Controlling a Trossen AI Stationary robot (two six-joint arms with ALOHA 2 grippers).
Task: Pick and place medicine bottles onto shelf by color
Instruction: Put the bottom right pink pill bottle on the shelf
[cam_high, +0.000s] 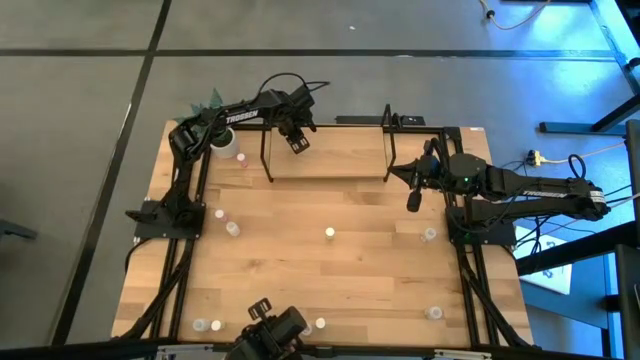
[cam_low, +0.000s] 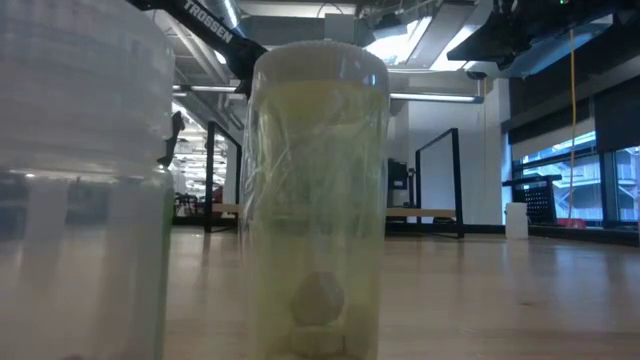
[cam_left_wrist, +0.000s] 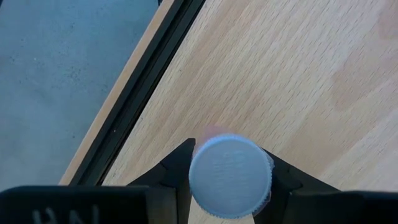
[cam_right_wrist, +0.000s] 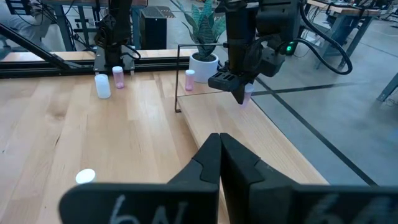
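**benchwatcher:** So how far along is it? From overhead the low light-wood shelf with the thin black rod frame (cam_high: 330, 160) looks almost bare. I count most of the tiny whitish medicine bottles still scattered on the big wooden desk (cam_high: 330, 290): a couple by the left edge (cam_high: 226, 222), one in the middle (cam_high: 329, 233), one over on the right (cam_high: 429, 235), a few along the near edge (cam_high: 208, 325).

**labrat22:** Yeah, early days I'd say. Only one is in play. The left hand (cam_high: 299, 141) is over the shelf's back left part, and its wrist camera shows a small bottle with a pale ridged round cap (cam_left_wrist: 231, 175) sitting right between the two dark fingers (cam_left_wrist: 171, 174), with shelf board under it.

**benchwatcher:** Gripped or let go?

**labrat22:** Fingers are snug at both sides of the cap, only partly open. Can't tell if it's clamped or just releasing. My guess is it's mid-placement.

**benchwatcher:** And the other arm?

**labrat22:** The right hand (cam_high: 413, 201) is pinched fully closed on nothing, parked by the shelf's right end.
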